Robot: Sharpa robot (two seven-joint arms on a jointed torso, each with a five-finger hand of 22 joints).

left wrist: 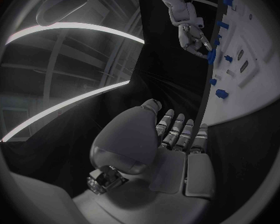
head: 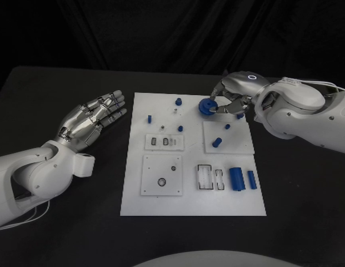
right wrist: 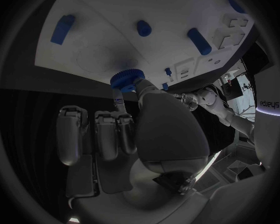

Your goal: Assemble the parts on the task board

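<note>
Open-fingered, left robot hand (head: 94, 118) idles; right robot hand (head: 235, 100) pinches blue gear (head: 208, 107), seemingly tilted, over task board (head: 132, 183).

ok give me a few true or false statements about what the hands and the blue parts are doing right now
1. The right hand holds a blue gear. True.
2. The left hand holds a blue part. False: it is open, holding nothing, beside the task board.
3. The gear is held over the far end of the board. True.
4. Two blue cylinders lie near the left hand. False: they lie at the board's near right, apart from both hands.
5. The left hand rests on the board. False: it is off the board's left edge.
</note>
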